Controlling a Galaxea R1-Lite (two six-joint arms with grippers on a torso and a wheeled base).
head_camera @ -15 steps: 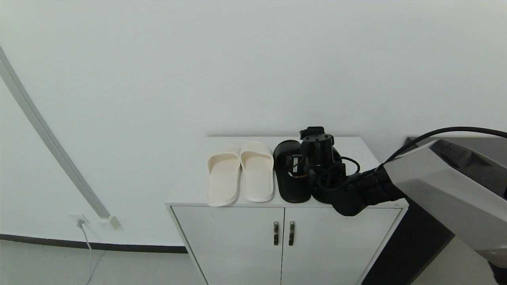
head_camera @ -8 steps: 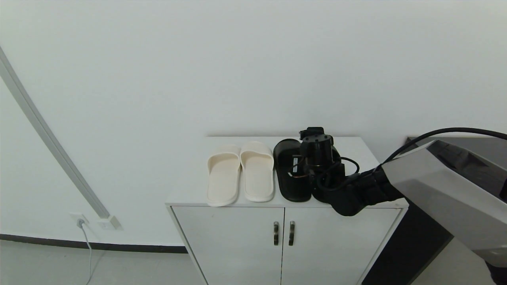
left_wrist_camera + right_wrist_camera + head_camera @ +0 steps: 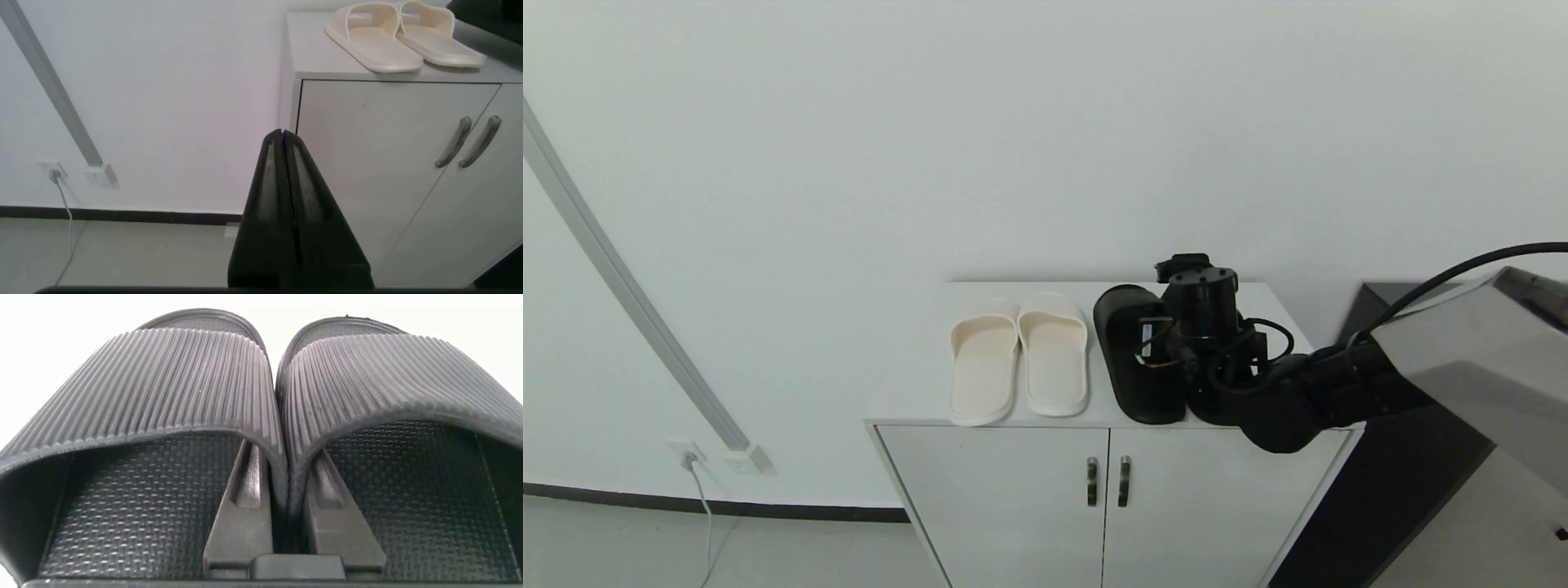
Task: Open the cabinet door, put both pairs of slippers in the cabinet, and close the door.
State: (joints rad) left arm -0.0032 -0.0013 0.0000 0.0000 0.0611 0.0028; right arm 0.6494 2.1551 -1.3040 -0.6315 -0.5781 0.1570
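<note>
The right end effector [image 3: 284, 469] is clamped on the black slippers [image 3: 1139, 355], one finger [image 3: 245, 490] slid under each ribbed strap so the two inner walls are pinched together. The pair is matte black with grooved straps and dimpled footbeds, toes toward the wall, on the right half of the cabinet top [image 3: 911, 396]; whether the soles are clear of that surface cannot be told. Their heels sit at the near edge. A narrow gap separates them from the cream slippers [image 3: 1017, 355], which lie flat side by side to the left, heels also at the near edge. Bare surface remains left of the cream pair and at the far right corner. Below, the white cabinet [image 3: 996, 498] has both doors shut, its two handles [image 3: 1107, 481] meeting at the centre. The left end effector [image 3: 282, 204], fingers pressed together, is at about cabinet-top height, left of the cabinet, over open floor.
</note>
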